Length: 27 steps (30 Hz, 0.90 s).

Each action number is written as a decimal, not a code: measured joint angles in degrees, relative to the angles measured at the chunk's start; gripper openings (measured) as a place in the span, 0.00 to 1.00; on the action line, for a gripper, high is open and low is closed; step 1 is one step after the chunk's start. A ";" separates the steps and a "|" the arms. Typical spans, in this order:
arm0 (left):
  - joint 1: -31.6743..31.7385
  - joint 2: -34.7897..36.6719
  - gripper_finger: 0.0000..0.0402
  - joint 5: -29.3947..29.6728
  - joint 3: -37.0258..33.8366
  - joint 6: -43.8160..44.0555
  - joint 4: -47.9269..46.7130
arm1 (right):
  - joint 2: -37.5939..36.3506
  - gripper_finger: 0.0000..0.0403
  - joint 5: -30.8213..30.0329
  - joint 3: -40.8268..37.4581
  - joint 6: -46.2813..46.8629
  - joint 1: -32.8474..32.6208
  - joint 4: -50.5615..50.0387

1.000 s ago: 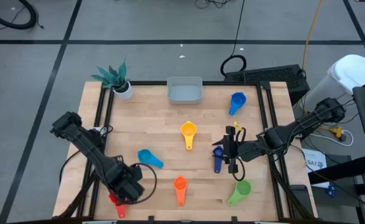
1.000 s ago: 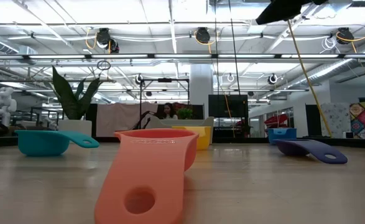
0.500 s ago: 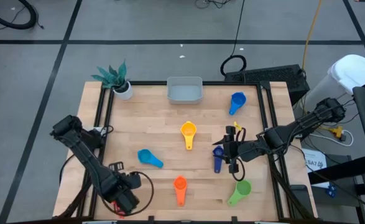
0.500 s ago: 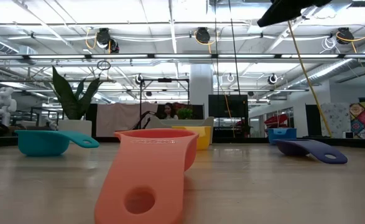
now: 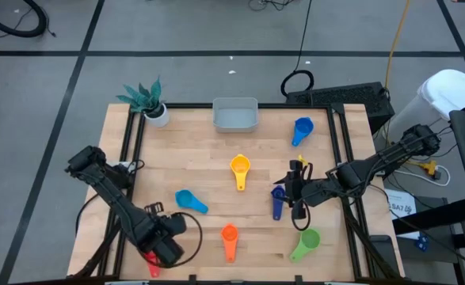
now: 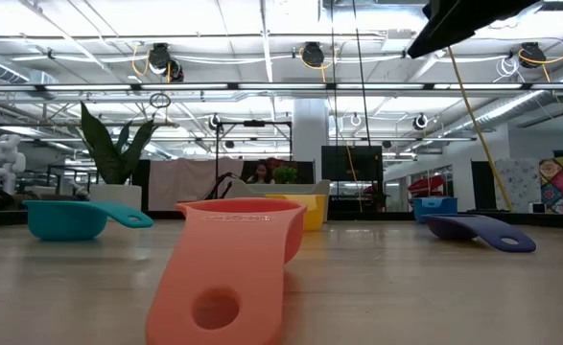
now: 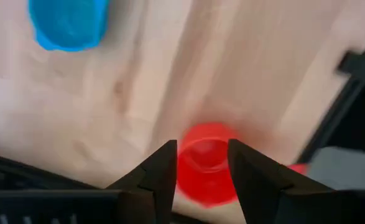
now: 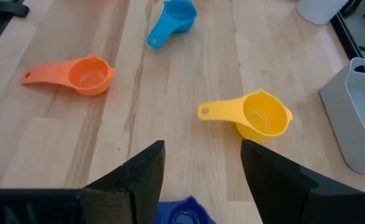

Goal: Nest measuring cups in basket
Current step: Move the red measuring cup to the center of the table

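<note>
Wooden worktop (image 5: 208,158) seen from above, with a pale grey-blue basket (image 5: 235,115) at the far edge, holding nothing. Beside the far left corner, a white pot with a teal plant (image 5: 146,100).

Cups scattered singly, none nested: blue cup (image 5: 302,130) near the far right; yellow cup (image 5: 240,168) in the middle; light blue cup (image 5: 188,200) left of centre; orange cup (image 5: 230,238) near the front edge; green cup (image 5: 305,242) at the front right; dark blue cup (image 5: 277,200) right of centre, partly covered by the right arm. Every cup apparently without contents, as far as visible.

Red cup (image 7: 204,163) mostly hidden from above beneath the left arm, only a red sliver showing at the front left corner; much clearer in the left wrist view, where its round bowl shows, handle partly in sight beyond the right finger. Level view dominated by the orange cup's handle; basket not clearly made out there.

Left gripper (image 7: 201,171) hovering over the front left corner, jaws partly spread, above the red cup; no contact yet. Right gripper (image 8: 201,171) hovering over the dark blue cup, jaws spread apart, holding nothing, the cup's rim just showing between them.
</note>
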<state>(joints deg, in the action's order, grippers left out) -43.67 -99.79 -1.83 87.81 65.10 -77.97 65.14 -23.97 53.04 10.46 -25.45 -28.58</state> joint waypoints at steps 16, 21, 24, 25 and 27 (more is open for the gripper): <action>-11.23 0.00 0.36 -4.81 0.00 5.79 0.67 | -0.22 0.51 -0.09 0.00 8.68 -3.90 3.40; -14.49 -0.68 0.36 -2.80 -0.06 6.43 1.01 | -0.22 0.51 -0.19 0.00 12.64 -5.28 7.30; -16.88 -2.24 0.36 -2.43 -1.11 3.32 1.63 | -0.22 0.51 -0.27 0.00 14.24 -6.30 7.79; -17.61 -2.96 0.36 -2.53 -1.38 2.06 1.65 | -0.22 0.51 -0.41 0.00 14.72 -6.69 7.79; -19.05 -4.22 0.36 -2.59 -1.83 -0.70 1.79 | -0.22 0.51 -1.67 0.00 15.77 -7.58 7.94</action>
<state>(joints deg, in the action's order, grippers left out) -62.72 -104.01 -4.43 85.98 64.40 -76.17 64.93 -25.63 53.04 26.23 -33.04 -20.64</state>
